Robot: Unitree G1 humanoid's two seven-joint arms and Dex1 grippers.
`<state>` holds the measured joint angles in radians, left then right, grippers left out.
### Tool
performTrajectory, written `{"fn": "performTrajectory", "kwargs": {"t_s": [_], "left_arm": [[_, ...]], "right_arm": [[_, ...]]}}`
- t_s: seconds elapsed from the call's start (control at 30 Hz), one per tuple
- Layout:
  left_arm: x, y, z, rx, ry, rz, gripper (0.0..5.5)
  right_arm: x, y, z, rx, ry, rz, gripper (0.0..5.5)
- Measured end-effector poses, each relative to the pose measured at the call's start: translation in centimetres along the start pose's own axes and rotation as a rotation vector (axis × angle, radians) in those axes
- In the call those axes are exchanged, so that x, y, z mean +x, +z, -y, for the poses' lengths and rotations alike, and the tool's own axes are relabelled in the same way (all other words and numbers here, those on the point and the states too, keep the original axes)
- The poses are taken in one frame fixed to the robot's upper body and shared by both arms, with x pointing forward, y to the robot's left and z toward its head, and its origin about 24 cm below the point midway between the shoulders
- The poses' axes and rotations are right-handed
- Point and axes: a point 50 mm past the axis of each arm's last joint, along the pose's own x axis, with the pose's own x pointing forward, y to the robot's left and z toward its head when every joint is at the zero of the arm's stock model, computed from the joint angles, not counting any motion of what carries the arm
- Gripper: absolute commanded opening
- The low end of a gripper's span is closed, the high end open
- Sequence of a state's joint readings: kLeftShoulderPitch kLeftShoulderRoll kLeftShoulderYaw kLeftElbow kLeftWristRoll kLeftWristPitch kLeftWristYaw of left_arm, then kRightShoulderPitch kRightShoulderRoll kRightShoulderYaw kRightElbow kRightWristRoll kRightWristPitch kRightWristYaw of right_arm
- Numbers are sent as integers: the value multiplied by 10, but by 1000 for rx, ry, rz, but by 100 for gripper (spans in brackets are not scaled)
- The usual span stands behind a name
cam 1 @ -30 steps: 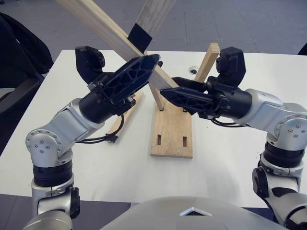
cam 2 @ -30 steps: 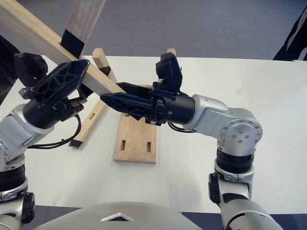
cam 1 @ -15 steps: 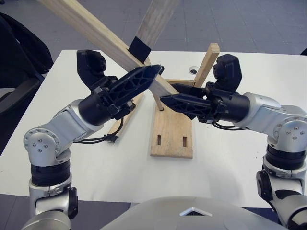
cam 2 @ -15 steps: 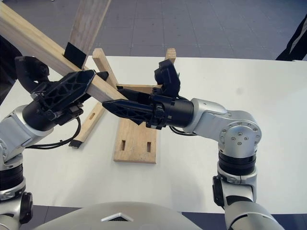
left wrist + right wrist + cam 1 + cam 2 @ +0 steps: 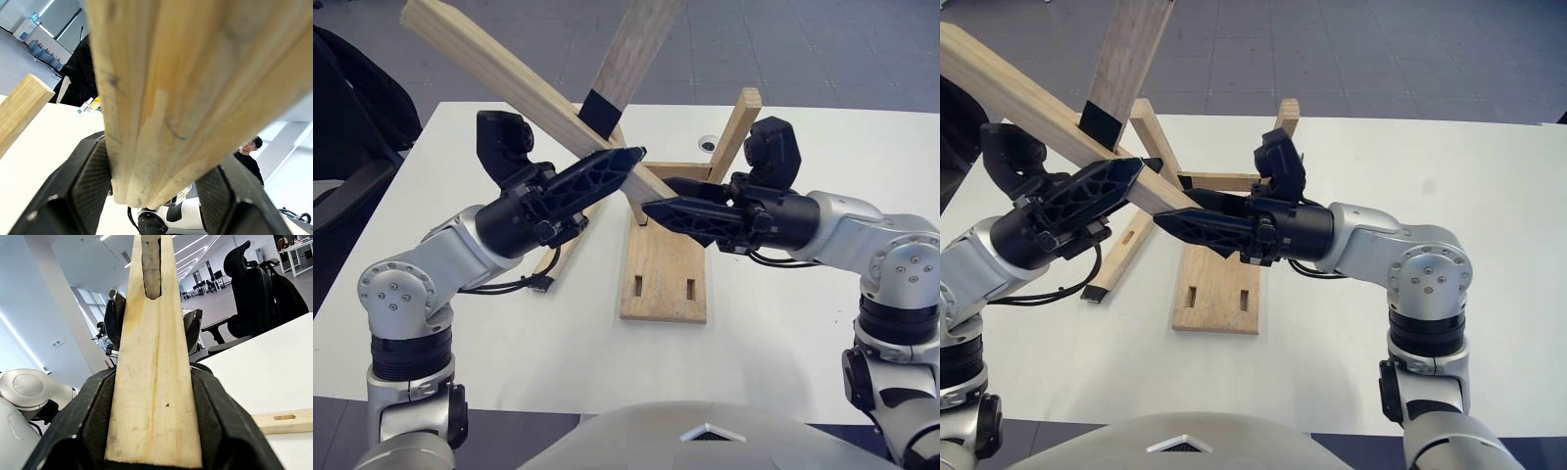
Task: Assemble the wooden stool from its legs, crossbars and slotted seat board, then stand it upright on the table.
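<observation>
nearest to us, the flat rectangular pale wooden seat board (image 5: 664, 257) lies on the smooth white table (image 5: 783, 343). its long side runs from 6 to 12 o'clock, and two small rectangular slots are cut near its 6 o'clock end. at the board's 9 o'clock side a loose pale wooden bar (image 5: 1119, 257) with a dark-capped end and one slot lies flat, partly under our left arm.

above the board's far half, the black ribbed left gripper (image 5: 631, 162) and the black ribbed right gripper (image 5: 658, 194) come in with their tips near each other. both are clamped on the long pale square-edged wooden leg (image 5: 489, 61), which slants up toward 10 o'clock. its lower end sits between the right gripper's fingers (image 5: 98, 431), and the left gripper's fingers (image 5: 88, 181) press its grainy faces a little further up.

beyond them a short pale crossbar (image 5: 683, 168) runs level. a second pale leg (image 5: 742, 113) leans toward 1 o'clock, and another crossbar with a black end (image 5: 625, 59) rises from the held leg toward 1 o'clock. we cannot tell how these far joints are seated.
</observation>
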<state>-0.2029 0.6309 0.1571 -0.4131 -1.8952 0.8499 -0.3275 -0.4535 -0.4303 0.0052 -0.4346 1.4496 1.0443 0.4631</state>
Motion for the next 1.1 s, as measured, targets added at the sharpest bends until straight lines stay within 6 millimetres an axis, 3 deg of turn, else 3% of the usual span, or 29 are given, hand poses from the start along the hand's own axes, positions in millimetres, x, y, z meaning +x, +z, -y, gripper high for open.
{"fn": "performTrajectory", "kwargs": {"t_s": [0.1,0.4,0.5,0.63,0.77,0.87,0.97,1.1], "left_arm": [[0,0,-2,12,15,-2,226],[-6,9,-11,18,51,66,209],[-11,13,-12,51,86,63,209],[-25,32,-6,135,134,89,209],[-27,37,0,207,142,62,209],[-24,29,-1,379,199,-79,209],[-25,7,-20,507,301,-212,209],[-30,-22,-39,581,343,-274,208]], "right_arm": [[-1,0,2,3,-10,-4,202],[-4,1,3,-23,-9,-13,390],[-13,-4,5,-41,-27,-77,393],[-40,-25,15,-7,-149,-180,393],[-55,-42,24,-37,-244,-296,393],[-65,-48,36,-187,-398,-405,393],[-65,-52,47,-392,-494,-497,393],[-55,-67,49,-636,-442,-646,393]]}}
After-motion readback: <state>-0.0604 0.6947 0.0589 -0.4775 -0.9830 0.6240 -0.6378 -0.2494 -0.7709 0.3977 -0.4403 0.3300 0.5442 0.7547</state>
